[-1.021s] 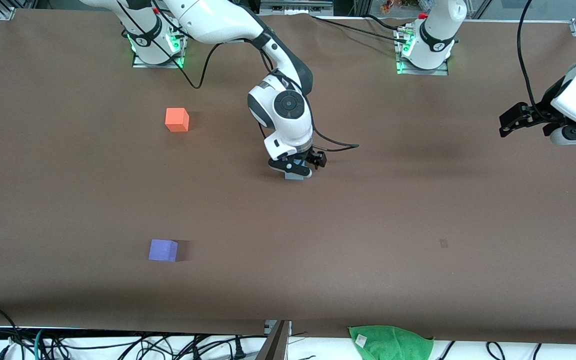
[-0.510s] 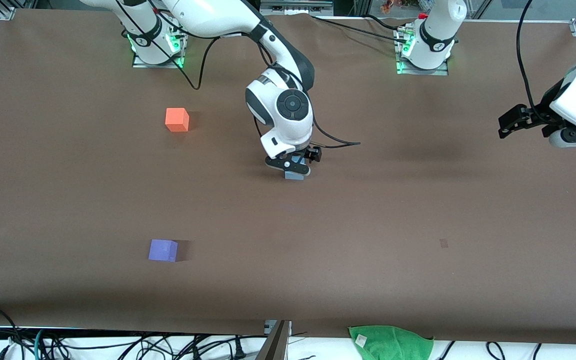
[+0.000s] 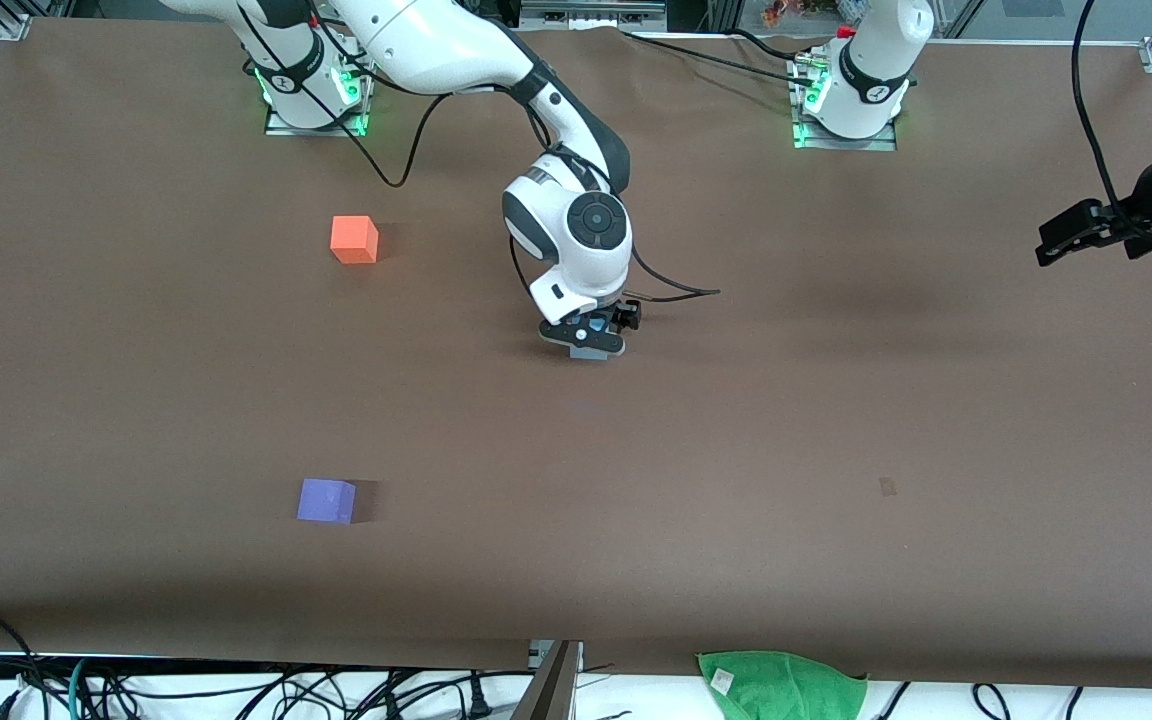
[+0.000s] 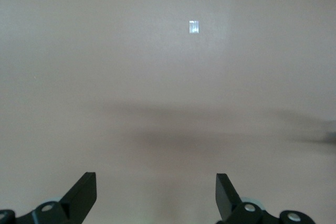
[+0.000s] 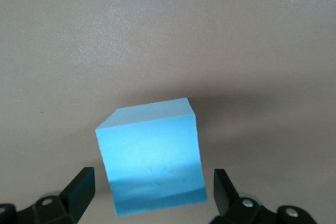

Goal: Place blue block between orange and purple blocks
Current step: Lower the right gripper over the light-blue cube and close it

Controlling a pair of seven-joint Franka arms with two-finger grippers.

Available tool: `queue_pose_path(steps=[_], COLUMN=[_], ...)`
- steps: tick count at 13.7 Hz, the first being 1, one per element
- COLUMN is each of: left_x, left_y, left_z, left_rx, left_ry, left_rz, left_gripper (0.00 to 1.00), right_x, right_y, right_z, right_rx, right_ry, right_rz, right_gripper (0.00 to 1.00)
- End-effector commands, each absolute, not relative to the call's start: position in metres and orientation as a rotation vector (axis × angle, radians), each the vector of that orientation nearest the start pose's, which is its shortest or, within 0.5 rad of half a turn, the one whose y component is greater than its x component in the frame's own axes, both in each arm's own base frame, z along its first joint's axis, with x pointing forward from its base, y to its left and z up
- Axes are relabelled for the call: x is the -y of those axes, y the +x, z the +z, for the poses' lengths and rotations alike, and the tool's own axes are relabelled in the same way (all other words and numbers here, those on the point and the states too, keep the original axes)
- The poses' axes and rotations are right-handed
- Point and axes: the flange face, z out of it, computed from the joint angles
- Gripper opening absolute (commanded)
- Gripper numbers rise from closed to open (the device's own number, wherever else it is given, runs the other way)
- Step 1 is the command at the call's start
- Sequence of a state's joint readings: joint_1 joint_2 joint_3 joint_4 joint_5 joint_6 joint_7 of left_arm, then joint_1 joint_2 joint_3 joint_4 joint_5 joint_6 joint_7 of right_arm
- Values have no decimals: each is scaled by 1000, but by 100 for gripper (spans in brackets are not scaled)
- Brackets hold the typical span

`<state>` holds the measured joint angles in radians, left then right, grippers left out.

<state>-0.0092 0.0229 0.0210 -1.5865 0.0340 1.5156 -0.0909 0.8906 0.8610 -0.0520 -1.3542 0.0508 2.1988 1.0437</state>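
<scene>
The blue block (image 5: 152,156) is a sky-blue cube on the brown table, between the open fingers of my right gripper (image 5: 152,182), with a gap on each side. In the front view my right gripper (image 3: 591,338) is low over the table's middle and hides most of the block. The orange block (image 3: 354,239) lies toward the right arm's end. The purple block (image 3: 326,500) lies nearer to the front camera than the orange one. My left gripper (image 3: 1064,238) is open and empty, held up at the left arm's end, and its wrist view (image 4: 156,182) shows only bare table.
A green cloth (image 3: 781,685) lies at the table's near edge. A small pale mark (image 3: 887,487) is on the table surface toward the left arm's end. A cable (image 3: 676,292) trails from the right wrist.
My left gripper has drawn back toward the left arm's end of the table. My right wrist has turned slightly over the blue block and stays low.
</scene>
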Motion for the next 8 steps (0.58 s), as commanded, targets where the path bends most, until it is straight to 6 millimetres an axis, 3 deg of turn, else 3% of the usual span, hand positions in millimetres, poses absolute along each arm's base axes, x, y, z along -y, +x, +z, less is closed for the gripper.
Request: queue_pose_path(steps=[1, 3, 4, 6, 8], left_x=[-4, -2, -3, -2, -2], left_y=[556, 557, 558, 558, 558], left_z=[602, 599, 599, 599, 601], left_rx=[135, 127, 130, 130, 130], left_ry=[-3107, -3105, -3101, -3099, -3100], left_rz=[180, 180, 177, 176, 172], left_gripper=[100, 100, 100, 100, 100], right_x=[-552, -548, -543, -524, -511], right_y=[488, 494, 501, 523, 536], right_z=[203, 208, 212, 217, 241], right_rx=[-328, -324, -324, -365, -312], right_ry=[-3135, -3129, -3123, -3114, -3109], right_rz=[-10, -16, -20, -18, -13], right_gripper=[97, 65, 45, 11, 8])
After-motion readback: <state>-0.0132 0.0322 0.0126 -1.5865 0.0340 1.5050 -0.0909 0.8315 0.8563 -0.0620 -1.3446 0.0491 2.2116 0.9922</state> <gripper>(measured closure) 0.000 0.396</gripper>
